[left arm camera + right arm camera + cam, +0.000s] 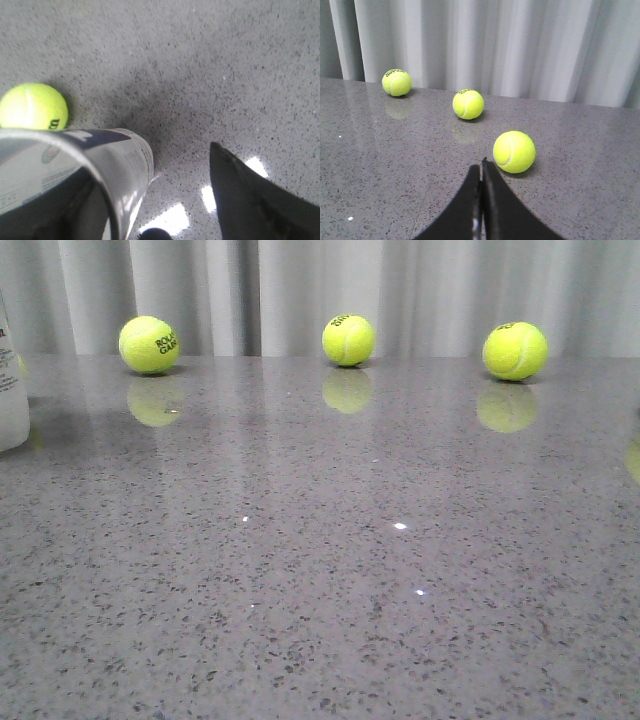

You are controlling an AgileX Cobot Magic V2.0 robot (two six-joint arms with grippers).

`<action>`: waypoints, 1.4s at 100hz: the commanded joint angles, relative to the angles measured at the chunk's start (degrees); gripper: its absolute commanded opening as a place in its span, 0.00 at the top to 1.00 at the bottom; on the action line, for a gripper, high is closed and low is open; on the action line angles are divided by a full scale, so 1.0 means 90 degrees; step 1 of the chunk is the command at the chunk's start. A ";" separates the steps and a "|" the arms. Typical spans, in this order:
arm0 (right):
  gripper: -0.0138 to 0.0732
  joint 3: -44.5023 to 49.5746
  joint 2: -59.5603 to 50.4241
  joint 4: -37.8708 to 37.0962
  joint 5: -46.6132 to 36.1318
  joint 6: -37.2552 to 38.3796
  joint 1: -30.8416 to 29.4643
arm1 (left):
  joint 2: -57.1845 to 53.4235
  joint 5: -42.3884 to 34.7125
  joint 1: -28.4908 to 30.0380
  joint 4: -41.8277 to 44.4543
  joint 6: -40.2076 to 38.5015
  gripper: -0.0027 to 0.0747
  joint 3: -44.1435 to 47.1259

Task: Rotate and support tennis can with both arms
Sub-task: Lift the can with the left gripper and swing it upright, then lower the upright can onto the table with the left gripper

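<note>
- Tennis can (75, 175), long clear plastic cylinder with white-and-navy label: upright at the far left edge of the grey speckled stone table (320, 570) in the front view, only a sliver showing there (10, 390).
- Seen from the left wrist, rim end close to the camera, label running away toward the table surface, clear wall filling the lower left of the picture.
- Left gripper (150, 220): black fingers spread wide apart; one finger (250, 200) in plain sight beside the can, with a gap of bare table between; the other dimly visible as a dark shape through or behind the can's clear wall.
- Cannot tell whether that hidden finger touches the can; no firm grasp visible.
- Yellow-green tennis ball with a dark logo (32, 106) lying on the table just beside the can, in the left wrist view.
- Right gripper (481, 200): black fingers pressed together, tips meeting, nothing between them; held well above the table, well apart from the can.
- Three yellow-green tennis balls in a row along the table's far edge before a pale grey pleated curtain (300, 290): left one with dark lettering (148, 344), middle one (348, 340), right one (514, 350).
- Middle and right ones seen from the right wrist too, with another ball nearer, just beyond the closed fingertips.
</note>
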 commanded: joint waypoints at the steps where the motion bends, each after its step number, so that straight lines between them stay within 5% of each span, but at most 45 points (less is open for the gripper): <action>1: 0.92 -0.0163 0.0059 0.0006 -0.0554 -0.0009 -0.0036 | -0.0199 0.0110 0.0002 -0.0038 0.0000 0.44 -0.0290; 83: 0.92 -0.0163 0.0059 0.0006 -0.0554 -0.0009 -0.0036 | -0.1778 -0.0498 0.0002 0.0577 -0.1526 0.44 -0.0129; 140: 0.92 -0.0163 0.0059 0.0006 -0.0554 -0.0009 -0.0036 | -0.5153 -0.3864 0.0002 0.0566 -0.2214 0.44 0.4177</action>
